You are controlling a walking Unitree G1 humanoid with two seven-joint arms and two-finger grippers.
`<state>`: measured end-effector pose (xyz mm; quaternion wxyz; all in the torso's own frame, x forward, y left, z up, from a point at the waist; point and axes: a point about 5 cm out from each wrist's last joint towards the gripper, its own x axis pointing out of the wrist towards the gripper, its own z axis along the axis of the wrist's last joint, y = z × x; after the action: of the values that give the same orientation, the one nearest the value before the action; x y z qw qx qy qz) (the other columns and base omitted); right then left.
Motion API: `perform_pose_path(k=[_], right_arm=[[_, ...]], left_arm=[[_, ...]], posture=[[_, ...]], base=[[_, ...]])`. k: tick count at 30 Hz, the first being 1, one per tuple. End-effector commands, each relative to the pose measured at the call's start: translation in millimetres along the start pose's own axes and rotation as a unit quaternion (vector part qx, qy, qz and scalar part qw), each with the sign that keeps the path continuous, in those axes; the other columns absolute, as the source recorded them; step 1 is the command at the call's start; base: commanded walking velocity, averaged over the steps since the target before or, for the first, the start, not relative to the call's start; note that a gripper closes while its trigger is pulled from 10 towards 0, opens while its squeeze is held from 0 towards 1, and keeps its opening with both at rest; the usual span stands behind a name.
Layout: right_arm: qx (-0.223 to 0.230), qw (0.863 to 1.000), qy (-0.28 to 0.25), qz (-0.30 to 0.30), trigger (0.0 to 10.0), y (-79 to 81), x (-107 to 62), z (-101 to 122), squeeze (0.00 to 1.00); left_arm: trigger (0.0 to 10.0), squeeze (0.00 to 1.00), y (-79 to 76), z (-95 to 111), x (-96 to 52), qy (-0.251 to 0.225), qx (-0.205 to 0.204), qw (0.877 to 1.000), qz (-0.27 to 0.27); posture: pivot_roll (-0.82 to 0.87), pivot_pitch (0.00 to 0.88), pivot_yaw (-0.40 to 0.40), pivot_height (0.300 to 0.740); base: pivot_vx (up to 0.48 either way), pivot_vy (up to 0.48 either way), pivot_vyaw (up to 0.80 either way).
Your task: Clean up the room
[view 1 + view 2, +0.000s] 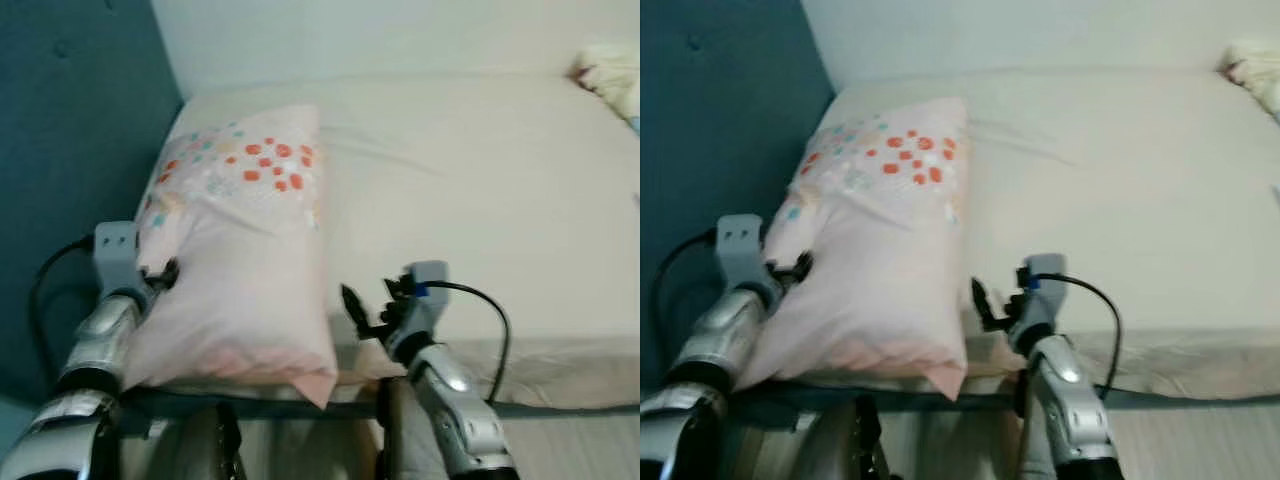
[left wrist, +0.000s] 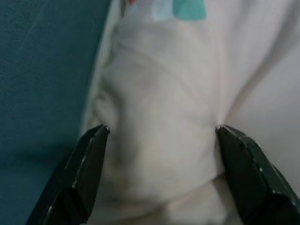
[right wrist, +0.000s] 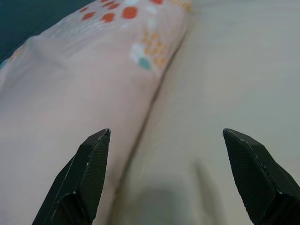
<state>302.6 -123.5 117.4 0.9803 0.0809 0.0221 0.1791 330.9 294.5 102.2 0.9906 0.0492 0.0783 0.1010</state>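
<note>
A pale pink pillow (image 1: pixel 240 250) with orange and teal dots lies along the left side of the bed (image 1: pixel 480 190), against the teal headboard (image 1: pixel 70 130). My left gripper (image 1: pixel 165 272) is at the pillow's left edge; in the left wrist view its fingers (image 2: pixel 89 164) are spread wide with the pillow's cloth (image 2: pixel 164 140) bulging between them, tips touching it. My right gripper (image 1: pixel 358 312) hovers open just right of the pillow near the bed's front edge, with the sheet (image 3: pixel 225 93) and the pillow's side (image 3: pixel 70 93) ahead of it.
A crumpled light-coloured cloth (image 1: pixel 610 75) lies at the bed's far right corner. The cream sheet (image 1: pixel 470 180) covers the rest of the mattress. A pale wall (image 1: pixel 380 35) runs behind the bed. The bed's front edge (image 1: pixel 560 405) is just before my arms.
</note>
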Motion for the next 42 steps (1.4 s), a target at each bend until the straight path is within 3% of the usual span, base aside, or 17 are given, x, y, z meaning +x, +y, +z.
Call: perform_pose_path(k=[1, 2, 11, 14, 16, 21, 22, 23, 25, 26, 28, 29, 30, 31, 33, 36, 42], right_arm=[[0.004, 1.0, 0.002, -0.001, 10.0, -1.8, -1.3, -3.2, 0.0], [0.002, 1.0, -0.002, -0.003, 10.0, -3.5, -0.8, -2.3, 0.0], [0.002, 1.0, -0.004, 0.001, 10.0, -7.1, 4.2, -1.7, 0.0], [0.001, 1.0, -0.005, 0.001, 10.0, -8.8, 6.1, -0.8, 0.0], [-0.001, 1.0, -0.005, 0.0, 10.0, -10.9, 7.2, -0.4, 0.0], [-0.002, 1.0, -0.005, -0.001, 10.0, -12.1, 7.6, -0.2, 0.0], [-0.004, 1.0, -0.004, -0.003, 10.0, -14.5, 7.9, 0.1, 0.0], [-0.004, 1.0, -0.004, -0.003, 10.0, -14.5, 7.9, 0.1, 0.0], [-0.007, 1.0, -0.003, -0.008, 10.0, -18.5, 8.3, 0.7, 0.0], [-0.007, 1.0, -0.003, -0.008, 10.0, -18.5, 8.3, 0.7, 0.0], [-0.008, 1.0, -0.003, -0.009, 10.0, -19.7, 8.5, 0.7, 0.0], [-0.009, 1.0, -0.003, -0.011, 10.0, -21.1, 8.8, 0.9, 0.0], [-0.009, 1.0, -0.003, -0.011, 10.0, -21.1, 8.8, 0.9, 0.0], [-0.01, 1.0, -0.002, -0.013, 10.0, -22.2, 9.1, 0.9, 0.0], [-0.013, 1.0, -0.002, -0.017, 10.0, -23.8, 9.3, 0.8, 0.0], [-0.013, 1.0, 0.001, -0.022, 10.0, -24.6, 8.7, -0.5, 0.0], [-0.013, 1.0, 0.004, -0.025, 10.0, -23.4, 8.6, -2.7, 0.0]], left_arm=[[10.0, 0.12, 21.0, -6.2, -7.3, 0.008, 0.015, 0.999, 0.029], [10.0, 0.0, 32.2, -0.8, -10.1, -0.014, 0.014, 0.999, 0.036], [10.0, 0.0, 62.8, 34.9, -26.9, -0.116, -0.091, 0.983, -0.109], [10.0, 0.0, 53.6, 38.6, -42.2, -0.11, -0.084, 0.961, -0.24], [10.0, 0.0, 39.9, 27.9, -65.2, -0.05, -0.027, 0.925, -0.376], [10.0, 0.0, 35.9, 17.6, -74.9, -0.006, 0.022, 0.908, -0.418], [10.0, 0.0, 37.4, -2.8, -89.4, 0.08, 0.112, 0.875, -0.465], [10.0, 0.0, 37.4, -2.8, -89.4, 0.08, 0.112, 0.875, -0.465], [10.0, 0.0, 45.7, -32.7, -113.8, 0.208, 0.24, 0.788, -0.528], [10.0, 0.0, 45.7, -32.7, -113.8, 0.208, 0.24, 0.788, -0.528], [10.0, 0.0, 47.3, -37.9, -120.0, 0.235, 0.263, 0.761, -0.544], [10.0, 0.0, 39.3, -44.2, -123.7, 0.248, 0.287, 0.732, -0.566], [10.0, 0.0, 39.3, -44.2, -123.7, 0.248, 0.287, 0.732, -0.566], [10.0, 0.0, 30.0, -49.9, -128.4, 0.257, 0.304, 0.704, -0.588], [10.0, 0.0, 8.6, -60.1, -129.3, 0.255, 0.33, 0.684, -0.598], [10.0, 0.0, -20.8, -71.2, -109.8, 0.192, 0.391, 0.707, -0.558], [10.0, 0.0, -65.4, -65.8, -98.5, 0.102, 0.38, 0.735, -0.553]], posture=[[-0.1, 0.172, 0.034, 0.559], [-0.1, 0.17, 0.031, 0.559], [-0.08, 0.154, 0.023, 0.559], [-0.07, 0.149, 0.021, 0.559], [-0.07, 0.144, 0.018, 0.559], [-0.07, 0.142, 0.016, 0.559], [-0.07, 0.139, 0.014, 0.559], [-0.07, 0.139, 0.014, 0.559], [-0.07, 0.135, 0.013, 0.559], [-0.07, 0.135, 0.013, 0.559], [-0.07, 0.135, 0.013, 0.559], [-0.07, 0.134, 0.013, 0.559], [-0.07, 0.134, 0.013, 0.559], [-0.07, 0.134, 0.014, 0.559], [-0.07, 0.134, 0.014, 0.559], [-0.08, 0.141, 0.014, 0.559], [-0.08, 0.144, 0.012, 0.559]], base=[[0.0, 0.0, 0.0], [0.0, 0.0, 0.0], [0.0, 0.0, 0.0], [0.0, 0.0, 0.0], [0.0, 0.0, 0.0], [0.0, 0.0, 0.0], [0.0, 0.0, 0.0], [0.0, 0.0, 0.0], [0.0, 0.0, 0.0], [0.0, 0.0, 0.0], [0.0, 0.0, 0.0], [0.0, 0.0, 0.0], [0.0, 0.0, 0.0], [0.0, 0.0, 0.0], [0.0, 0.0, 0.0], [0.0, 0.0, 0.0], [0.0, 0.0, 0.0]])
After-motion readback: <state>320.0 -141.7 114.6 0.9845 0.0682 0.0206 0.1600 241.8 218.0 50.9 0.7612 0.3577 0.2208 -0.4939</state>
